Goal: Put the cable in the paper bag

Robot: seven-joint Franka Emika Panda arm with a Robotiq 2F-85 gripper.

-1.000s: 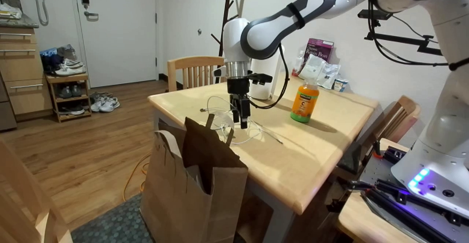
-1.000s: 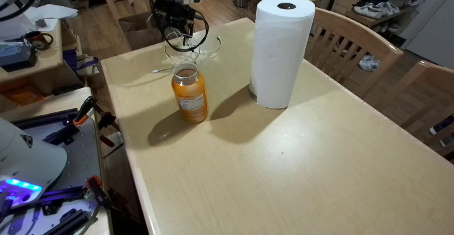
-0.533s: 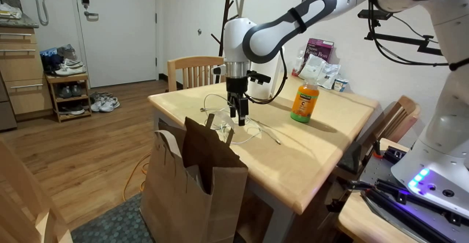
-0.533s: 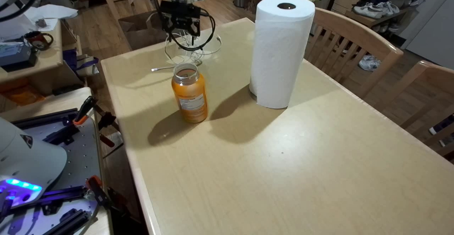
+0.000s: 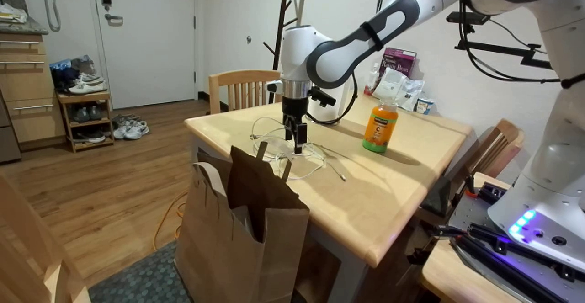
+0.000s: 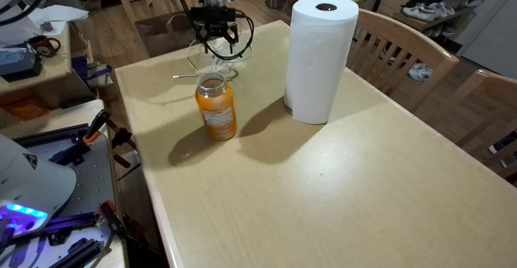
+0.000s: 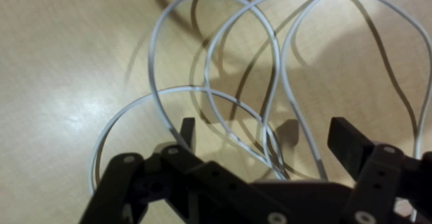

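Fingers [image 7: 349, 146]: spread wide apart in the wrist view, tips directed down at the table [image 5: 370, 211].
Cable [image 7: 278, 61] to fingers: loops lie between and beyond the tips; one strand overlaps a finger in the wrist view, contact cannot be told.
Cable on table: about midway along the edge beside the paper bag [image 5: 228, 239].
Cable ends: pale tip [image 6: 176, 76] points toward the edge facing the robot base [image 6: 36, 179]; small plug [image 5: 254, 137] lies toward the opposite corner of the bag-side edge.
Cable long axis: tip to plug, roughly along the bag-side edge.
Cable look: thin, whitish, overlapping open loops; some strands stand off the surface, shadows detached.
Paper bag: brown, upright, mouth gaping, just beside the table.
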